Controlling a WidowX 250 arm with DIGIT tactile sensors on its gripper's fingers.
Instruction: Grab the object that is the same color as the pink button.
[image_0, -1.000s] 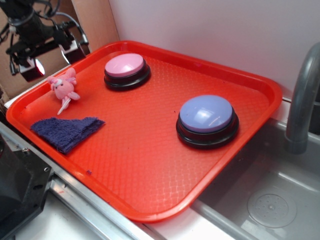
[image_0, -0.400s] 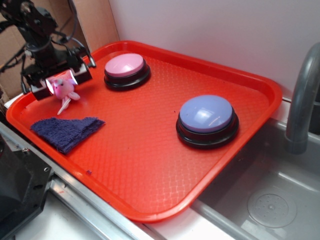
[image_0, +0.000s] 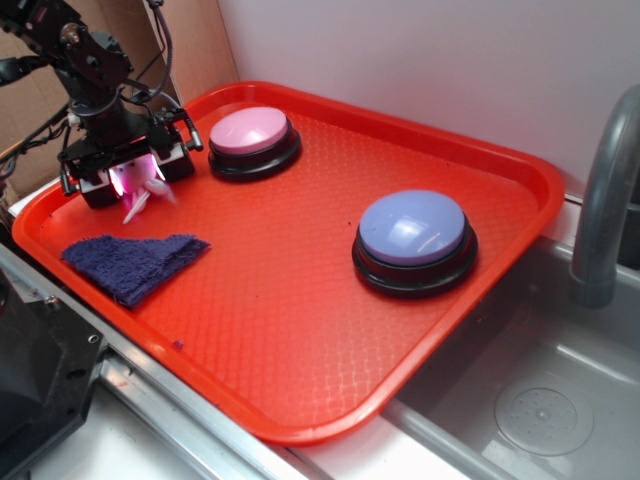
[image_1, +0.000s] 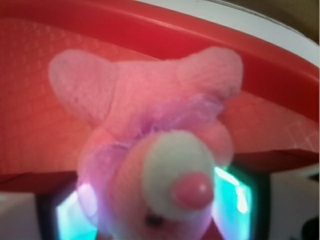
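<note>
tool (image_0: 128, 172) upper left, jaws around pink toy (image_0: 133, 181) | pink button (image_0: 253, 141) beside | red tray (image_0: 300, 330)

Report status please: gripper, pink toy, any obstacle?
Gripper down on tray, fingers either side of pink plush toy; closure unconfirmed. Toy fills wrist view. Nothing in the way; blue cloth apart.

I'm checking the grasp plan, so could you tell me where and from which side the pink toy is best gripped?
Grip the pink toy across its plump body, coming straight down from above. It is small and soft, lying near the tray's left rim, and its thin ears and tail give little to hold. The gripper stands over it this way, jaws on either side.
</note>
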